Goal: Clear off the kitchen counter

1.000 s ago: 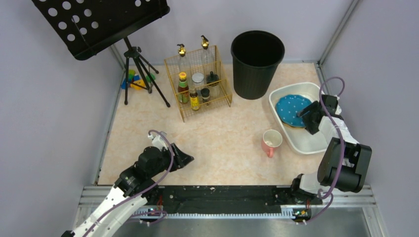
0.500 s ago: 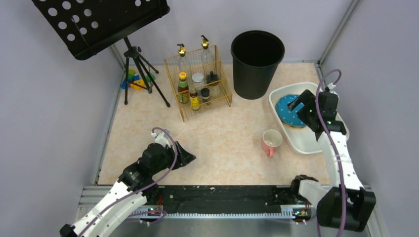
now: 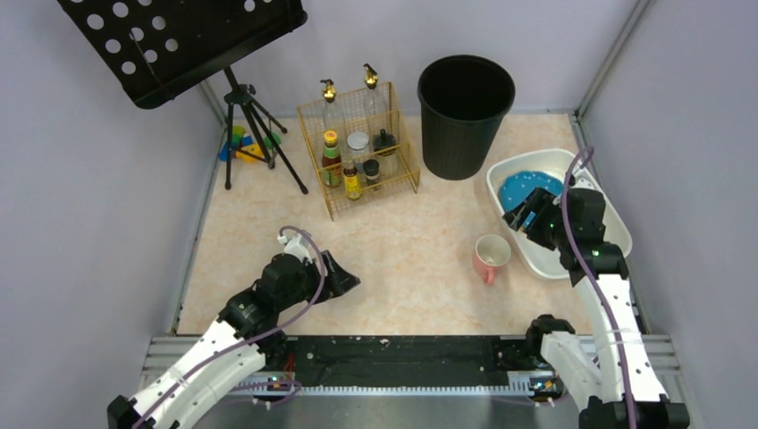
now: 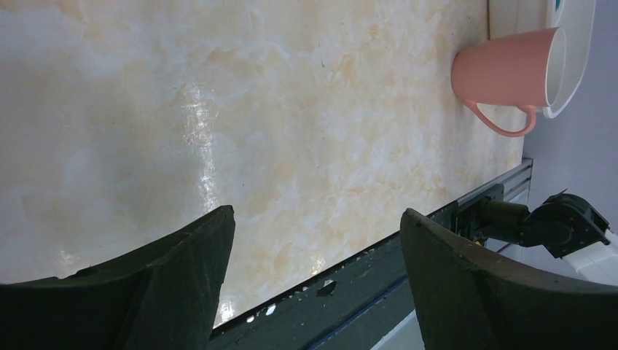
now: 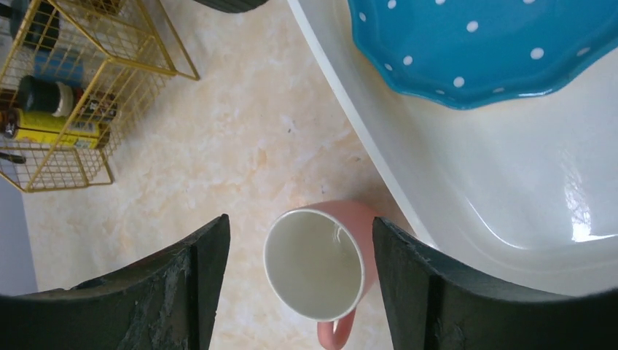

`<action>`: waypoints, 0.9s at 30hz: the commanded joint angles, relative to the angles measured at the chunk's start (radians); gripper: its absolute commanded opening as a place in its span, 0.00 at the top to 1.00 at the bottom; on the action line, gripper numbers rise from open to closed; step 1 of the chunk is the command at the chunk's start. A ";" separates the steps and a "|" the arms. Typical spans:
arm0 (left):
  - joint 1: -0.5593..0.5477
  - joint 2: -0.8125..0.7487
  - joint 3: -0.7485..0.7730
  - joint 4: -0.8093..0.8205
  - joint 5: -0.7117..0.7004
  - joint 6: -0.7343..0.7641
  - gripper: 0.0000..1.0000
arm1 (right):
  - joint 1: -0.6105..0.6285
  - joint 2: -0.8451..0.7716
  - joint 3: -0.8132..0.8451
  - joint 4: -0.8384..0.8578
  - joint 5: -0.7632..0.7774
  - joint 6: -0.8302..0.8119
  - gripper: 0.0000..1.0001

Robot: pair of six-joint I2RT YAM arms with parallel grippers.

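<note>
Below the right gripper (image 3: 526,217) in the top view: the pink mug (image 3: 492,255), upright on the kitchen counter (image 3: 402,232) and just beside the near wall of the white tub (image 3: 538,265). The blue dotted plate (image 3: 529,185) lies in the tub, beyond the jaws. The left gripper (image 3: 347,284) sits low over bare counter, well apart from the mug, with nothing near its jaws.

Left wrist view: left gripper (image 4: 317,219) is spread wide and empty, with only counter (image 4: 255,109) between the fingers (image 4: 182,284). The mug (image 4: 510,69) is far ahead of the jaws and off to one side, handle (image 4: 503,124) pointing away from the tub.

Right wrist view: right gripper (image 5: 299,226) is open and grips nothing. The mug (image 5: 313,266) shows centred in the gap, with clear counter (image 5: 240,146) on one side and the tub wall (image 5: 510,204) on the other. I can't tell how far above the rim the tips are. The plate (image 5: 481,51) is ahead of the jaws.

Handling, my read:
- The mug looks ceramic: rigid, glazed and so slick, modest weight, chips if knocked on the tub.
- Pinch one wall across the rim, one finger inside and one outside, on the side away from the handle.
- The counter is fixed and hard, so keep the tips off it.
</note>
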State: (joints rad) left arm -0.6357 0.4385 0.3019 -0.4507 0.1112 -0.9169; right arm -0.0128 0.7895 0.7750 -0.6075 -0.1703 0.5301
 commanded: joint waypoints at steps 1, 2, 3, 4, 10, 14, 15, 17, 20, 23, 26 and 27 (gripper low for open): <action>-0.001 0.029 0.046 0.087 -0.011 0.018 0.11 | 0.008 -0.040 -0.026 -0.095 0.008 -0.019 0.31; -0.002 0.036 0.046 0.096 -0.011 0.017 0.10 | 0.031 -0.043 -0.031 -0.106 0.012 -0.019 0.32; -0.001 0.041 0.046 0.104 -0.010 0.016 0.10 | 0.037 -0.046 -0.035 -0.116 0.013 -0.020 0.33; -0.001 0.050 0.047 0.112 -0.009 0.015 0.10 | 0.042 -0.049 -0.038 -0.126 0.013 -0.019 0.34; -0.001 0.099 0.041 0.160 0.008 0.013 0.10 | 0.099 -0.033 -0.055 -0.160 0.043 -0.005 0.37; -0.001 0.128 0.036 0.187 0.016 0.014 0.11 | 0.170 0.016 -0.057 -0.164 0.090 0.018 0.40; -0.001 0.136 0.034 0.194 0.017 0.016 0.11 | 0.191 0.029 -0.057 -0.164 0.107 0.024 0.40; -0.001 0.152 0.032 0.208 0.018 0.019 0.11 | 0.230 0.063 -0.055 -0.163 0.142 0.040 0.41; -0.001 0.179 0.034 0.228 0.022 0.024 0.11 | 0.258 0.103 -0.055 -0.156 0.189 0.053 0.41; -0.001 0.210 0.040 0.249 0.033 0.035 0.11 | 0.263 0.123 -0.055 -0.153 0.210 0.057 0.41; -0.001 0.244 0.047 0.269 0.049 0.046 0.12 | 0.261 0.141 -0.059 -0.144 0.222 0.060 0.42; -0.001 0.257 0.050 0.279 0.058 0.050 0.12 | 0.263 0.151 -0.060 -0.143 0.225 0.062 0.43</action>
State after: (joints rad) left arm -0.6357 0.6617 0.3088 -0.2611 0.1356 -0.9001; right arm 0.2401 0.9230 0.7132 -0.7666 0.0059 0.5728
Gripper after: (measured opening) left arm 0.885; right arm 0.588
